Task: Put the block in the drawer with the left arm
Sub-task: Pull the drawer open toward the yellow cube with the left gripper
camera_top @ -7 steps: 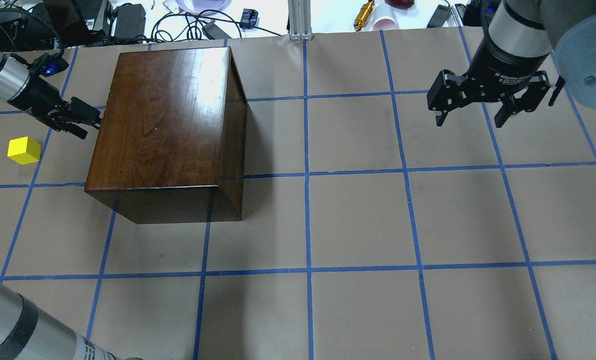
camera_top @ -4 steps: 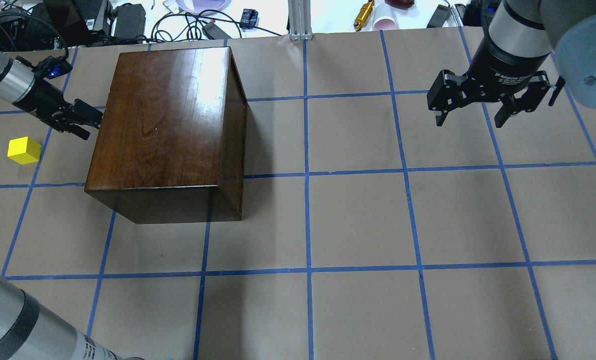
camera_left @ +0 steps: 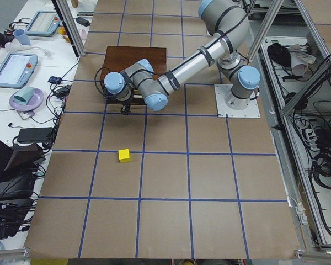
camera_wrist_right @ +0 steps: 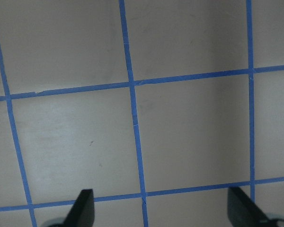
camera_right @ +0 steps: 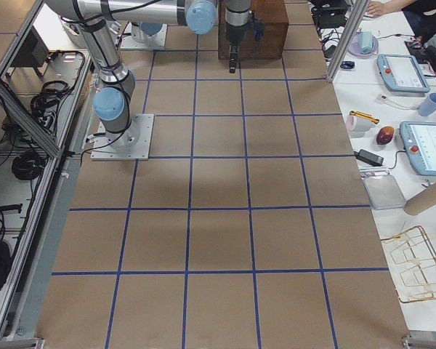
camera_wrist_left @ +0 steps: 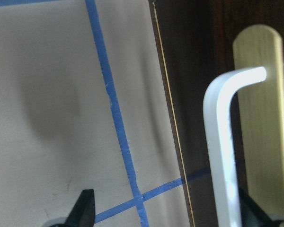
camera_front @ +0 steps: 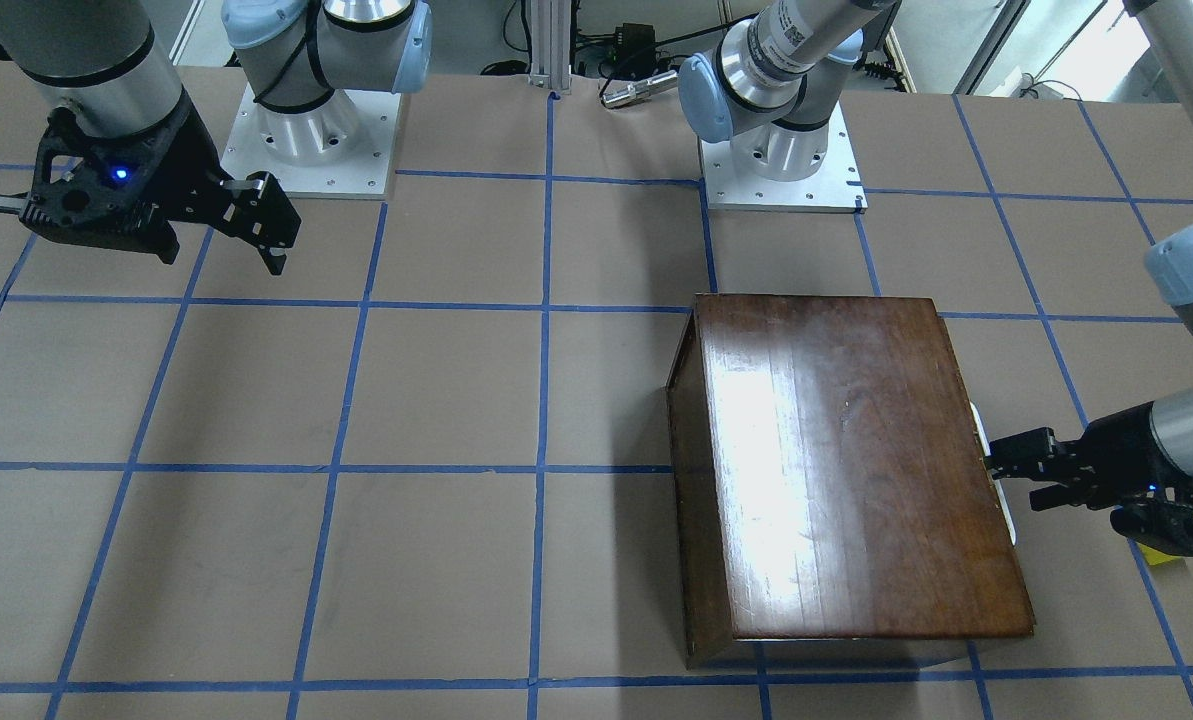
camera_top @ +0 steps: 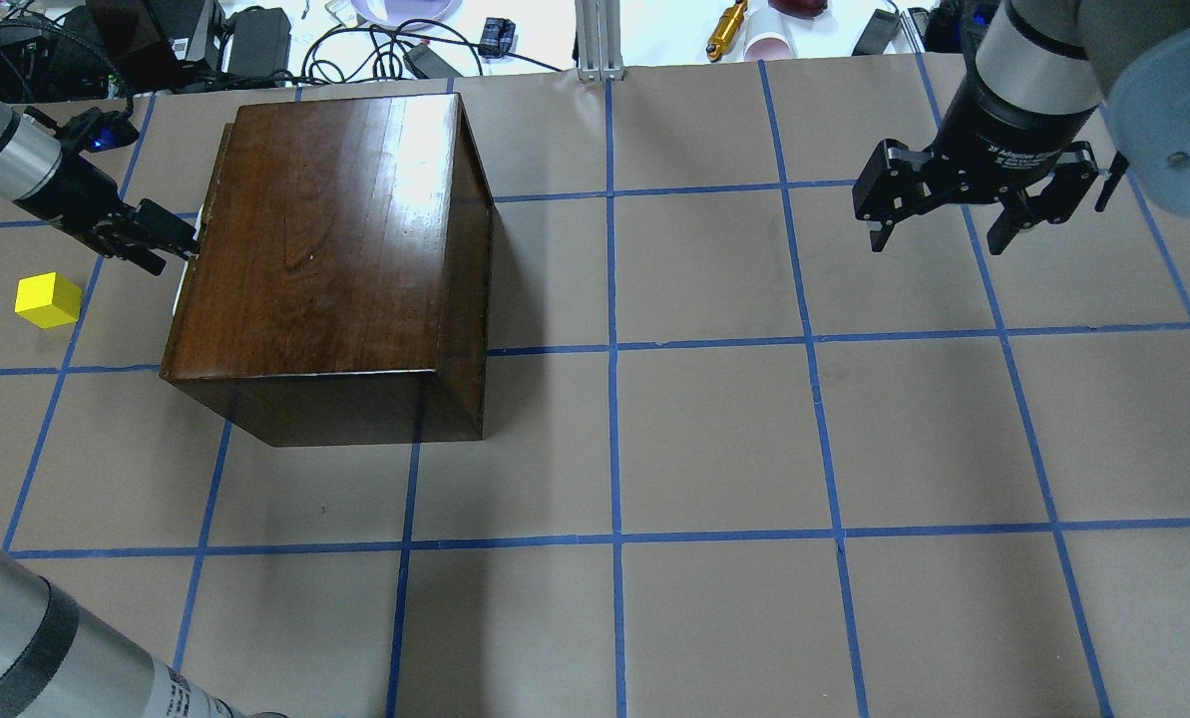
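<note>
The yellow block (camera_top: 48,300) sits on the table left of the dark wooden box (camera_top: 335,249); it also shows in the exterior left view (camera_left: 123,155). The drawer (camera_top: 184,284) stands out a narrow way from the box's left face, showing a pale strip (camera_front: 997,470). My left gripper (camera_top: 178,249) is at the drawer's front. In the left wrist view its fingers are wide apart, with the pale bar handle (camera_wrist_left: 222,142) between them, near one finger. My right gripper (camera_top: 939,242) is open and empty, above the table at far right.
Cables, power bricks and small items lie along the table's far edge (camera_top: 355,40). The brown paper table with its blue tape grid (camera_top: 714,439) lies bare right of and in front of the box. Both arm bases (camera_front: 306,130) stand on the near side.
My left gripper has moved slightly left, away from the box, and the drawer has come out a narrow way with it. The block and the right arm have not moved.
</note>
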Controlling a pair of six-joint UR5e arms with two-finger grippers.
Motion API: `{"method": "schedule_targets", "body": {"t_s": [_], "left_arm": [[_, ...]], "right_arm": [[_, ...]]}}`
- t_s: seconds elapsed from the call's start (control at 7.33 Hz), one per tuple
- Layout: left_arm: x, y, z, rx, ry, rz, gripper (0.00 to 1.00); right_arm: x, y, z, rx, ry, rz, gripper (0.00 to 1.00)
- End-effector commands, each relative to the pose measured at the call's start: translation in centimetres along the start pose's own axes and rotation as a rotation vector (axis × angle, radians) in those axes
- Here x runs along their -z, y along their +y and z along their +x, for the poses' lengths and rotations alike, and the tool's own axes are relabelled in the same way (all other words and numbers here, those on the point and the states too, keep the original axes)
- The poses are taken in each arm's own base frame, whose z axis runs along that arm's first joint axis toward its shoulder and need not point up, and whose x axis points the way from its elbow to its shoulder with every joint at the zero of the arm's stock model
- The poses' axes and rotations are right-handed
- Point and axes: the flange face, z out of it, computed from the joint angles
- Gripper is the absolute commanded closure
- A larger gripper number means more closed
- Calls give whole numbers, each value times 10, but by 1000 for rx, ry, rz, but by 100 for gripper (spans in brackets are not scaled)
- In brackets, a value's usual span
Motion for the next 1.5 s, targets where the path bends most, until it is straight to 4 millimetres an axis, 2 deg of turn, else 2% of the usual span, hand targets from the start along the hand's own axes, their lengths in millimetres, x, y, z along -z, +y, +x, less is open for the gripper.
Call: {"method": "schedule_targets", "body": {"t_s": [0.0,0.82,1.36], "left_arm": [[6,-1,-2,-15,-17,0,0],[10,5,-8,-74,-11,-1,0],[11,0,-12,-111,-22,4,0]], "right_arm": [[0,0,0,0,0,0,0],[0,0,0,0,0,0,0],[0,0,0,0,0,0,0]]}}
